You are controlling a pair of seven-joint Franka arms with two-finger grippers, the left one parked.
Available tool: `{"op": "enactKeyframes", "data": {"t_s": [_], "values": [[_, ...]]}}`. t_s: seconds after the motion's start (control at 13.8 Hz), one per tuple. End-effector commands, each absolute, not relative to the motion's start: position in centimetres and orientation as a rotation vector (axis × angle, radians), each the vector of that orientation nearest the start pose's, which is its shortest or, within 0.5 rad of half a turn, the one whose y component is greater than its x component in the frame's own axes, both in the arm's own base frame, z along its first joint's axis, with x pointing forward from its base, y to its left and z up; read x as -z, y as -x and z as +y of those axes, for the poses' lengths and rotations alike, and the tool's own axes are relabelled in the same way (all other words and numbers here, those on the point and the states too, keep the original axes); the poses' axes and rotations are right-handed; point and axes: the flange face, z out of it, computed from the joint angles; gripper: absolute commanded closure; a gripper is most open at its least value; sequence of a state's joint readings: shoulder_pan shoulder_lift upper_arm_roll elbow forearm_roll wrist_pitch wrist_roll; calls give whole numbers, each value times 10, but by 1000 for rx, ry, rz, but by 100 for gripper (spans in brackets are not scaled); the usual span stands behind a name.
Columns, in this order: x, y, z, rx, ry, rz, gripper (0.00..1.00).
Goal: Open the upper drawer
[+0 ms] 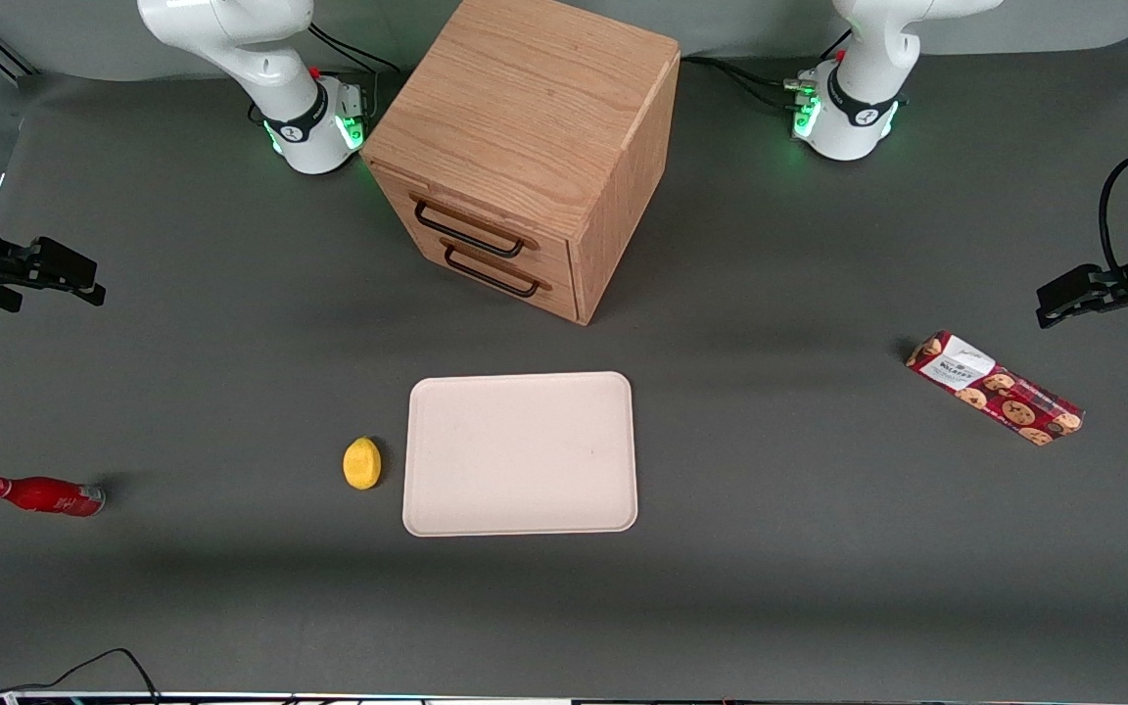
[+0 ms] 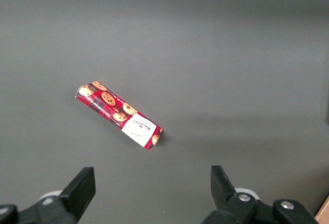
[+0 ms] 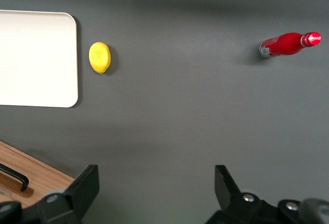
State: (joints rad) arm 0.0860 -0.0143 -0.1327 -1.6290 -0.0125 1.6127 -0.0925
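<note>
Apparently pre-approach: right gripper [image 1: 84, 279] spread wide and empty, held off at the working arm's end of the table, well apart from the upper drawer [image 1: 476, 223], shut atop the wooden cabinet [image 1: 525, 147]; next, reach to its black bar handle [image 1: 471, 231].

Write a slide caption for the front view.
Both drawers shut: upper drawer untouched, open gripper parked at the working arm's end, above bare table.
</note>
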Motion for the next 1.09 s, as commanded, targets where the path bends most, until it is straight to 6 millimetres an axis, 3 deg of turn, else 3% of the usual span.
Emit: {"op": "enactKeyframes", "data": {"t_s": [0.0, 0.29, 0.58, 1.01], "values": [[-613, -554, -29, -3, 3164, -89, 0], [-612, -554, -29, -5, 3164, -93, 0], [-608, -554, -13, -24, 3160, -139, 0], [-607, -533, 115, -118, 3069, -453, 0]]}}
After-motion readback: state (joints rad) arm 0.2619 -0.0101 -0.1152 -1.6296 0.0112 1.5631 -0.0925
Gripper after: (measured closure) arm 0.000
